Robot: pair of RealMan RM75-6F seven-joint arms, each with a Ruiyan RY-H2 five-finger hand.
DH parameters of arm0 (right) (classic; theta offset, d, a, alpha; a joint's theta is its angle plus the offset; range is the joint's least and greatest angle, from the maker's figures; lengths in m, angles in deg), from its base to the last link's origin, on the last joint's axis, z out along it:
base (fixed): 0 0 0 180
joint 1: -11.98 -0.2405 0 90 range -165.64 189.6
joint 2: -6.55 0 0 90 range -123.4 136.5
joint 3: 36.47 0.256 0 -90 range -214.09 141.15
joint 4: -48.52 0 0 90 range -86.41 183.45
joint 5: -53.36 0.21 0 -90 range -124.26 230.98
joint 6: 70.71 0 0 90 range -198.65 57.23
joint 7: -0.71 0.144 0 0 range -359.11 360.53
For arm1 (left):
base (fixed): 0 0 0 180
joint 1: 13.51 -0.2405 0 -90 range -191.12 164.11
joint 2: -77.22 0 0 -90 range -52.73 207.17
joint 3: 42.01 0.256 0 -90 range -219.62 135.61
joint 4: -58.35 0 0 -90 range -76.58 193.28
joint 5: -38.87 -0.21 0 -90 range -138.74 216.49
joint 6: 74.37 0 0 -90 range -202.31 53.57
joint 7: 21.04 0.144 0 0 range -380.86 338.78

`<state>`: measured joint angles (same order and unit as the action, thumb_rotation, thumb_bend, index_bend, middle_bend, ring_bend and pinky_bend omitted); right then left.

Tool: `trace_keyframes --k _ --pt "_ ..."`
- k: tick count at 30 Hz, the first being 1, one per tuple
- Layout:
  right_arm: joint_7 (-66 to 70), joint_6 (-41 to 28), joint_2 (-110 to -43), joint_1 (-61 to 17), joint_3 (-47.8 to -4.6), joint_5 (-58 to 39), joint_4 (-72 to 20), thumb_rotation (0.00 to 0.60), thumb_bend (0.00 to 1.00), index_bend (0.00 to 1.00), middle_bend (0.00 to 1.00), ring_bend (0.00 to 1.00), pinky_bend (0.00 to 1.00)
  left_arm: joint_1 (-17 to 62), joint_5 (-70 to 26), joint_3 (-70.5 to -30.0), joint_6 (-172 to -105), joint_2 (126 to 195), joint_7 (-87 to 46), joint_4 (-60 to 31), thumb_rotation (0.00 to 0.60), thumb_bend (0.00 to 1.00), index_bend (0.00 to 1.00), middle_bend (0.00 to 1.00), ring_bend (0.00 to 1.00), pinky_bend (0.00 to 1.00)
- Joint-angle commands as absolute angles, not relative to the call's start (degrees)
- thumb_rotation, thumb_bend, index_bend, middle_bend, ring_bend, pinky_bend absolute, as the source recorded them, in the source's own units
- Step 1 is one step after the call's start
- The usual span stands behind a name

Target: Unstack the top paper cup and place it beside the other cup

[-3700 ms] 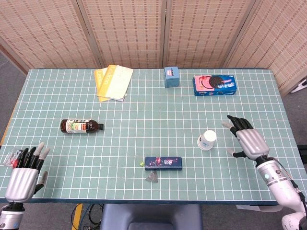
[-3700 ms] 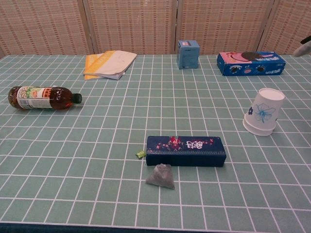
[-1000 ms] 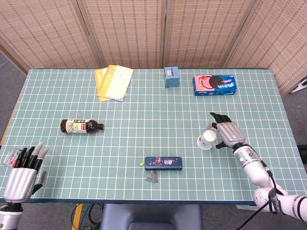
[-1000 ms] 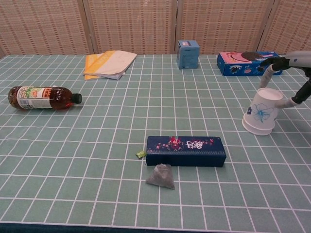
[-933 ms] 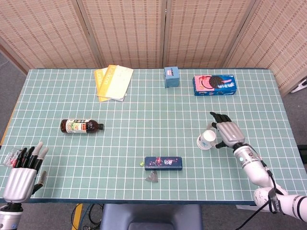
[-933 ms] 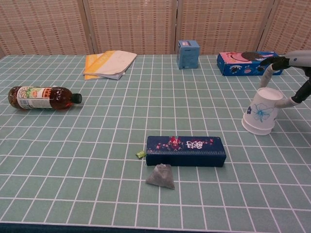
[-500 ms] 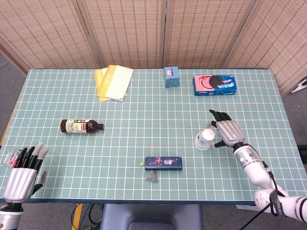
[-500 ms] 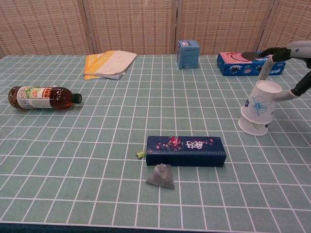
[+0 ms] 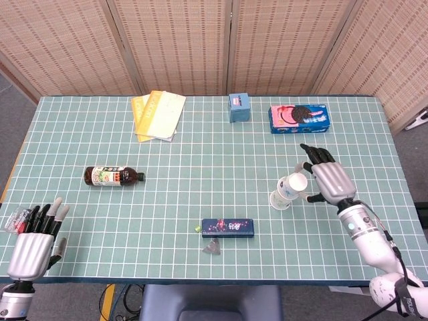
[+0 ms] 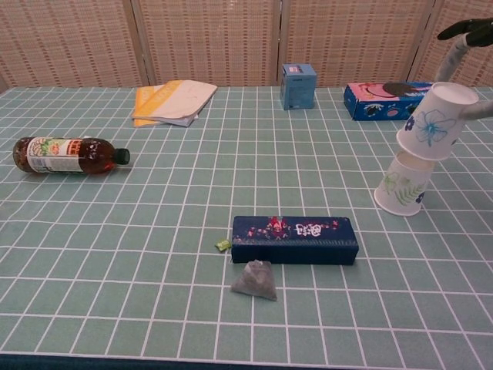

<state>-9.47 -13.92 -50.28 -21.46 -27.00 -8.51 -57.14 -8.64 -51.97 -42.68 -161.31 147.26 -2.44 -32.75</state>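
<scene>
Left hand [image 9: 30,249], lower left corner of head view: holds nothing, fingers straight and slightly apart, idle over the table's near left corner. Tea bottle [image 9: 112,176] left of centre, untouched. Navy box [image 10: 295,239] at bottom centre. Right of centre: top paper cup [image 10: 437,120] now lifted and tilted, nearly clear of the lower paper cup [image 10: 402,190], which half a second ago it still covered. Right hand [image 9: 329,180] grasps the top cup. Judgement: separation nearly done; placing beside remains.

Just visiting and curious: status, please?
Right robot hand holds top paper cup, lifted, tilted. Bottom cup on table. Left robot hand idle, open. Nothing blocking.
</scene>
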Motion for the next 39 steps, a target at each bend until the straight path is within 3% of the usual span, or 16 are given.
trace_keyframes --k 1,11,23,39 --pt "-7.8 -12.7 -47.3 -19.7 -27.0 -9.6 -58.6 0.6 0.23 0.4 0.0 0.0 0.0 -8.5 -51.6 -42.8 -161.1 147.5 -2.1 -32.7 0.6 0.49 0.0 0.0 0.0 0.0" --pt "-0.2 -12.0 -43.6 -14.7 -30.0 -15.7 -56.0 0.6 0.23 0.4 0.0 0.0 0.0 -8.1 -50.5 -43.0 -160.1 148.7 0.0 -32.4 0.6 0.5 0.0 0.0 0.0 0.0" --pt "6.9 -16.8 -50.3 -14.7 -31.3 -17.7 -43.6 0.6 0.23 0.4 0.0 0.0 0.0 -8.1 -50.2 -43.0 -160.2 148.6 -0.2 -32.6 0.6 0.5 0.0 0.0 0.0 0.0" --pt "6.4 -21.5 -56.9 -17.0 -30.7 -15.9 -36.2 0.6 0.23 0.4 0.0 0.0 0.0 -8.2 -50.5 -42.7 -160.5 148.3 -0.5 -32.6 0.6 0.5 0.0 0.0 0.0 0.0"
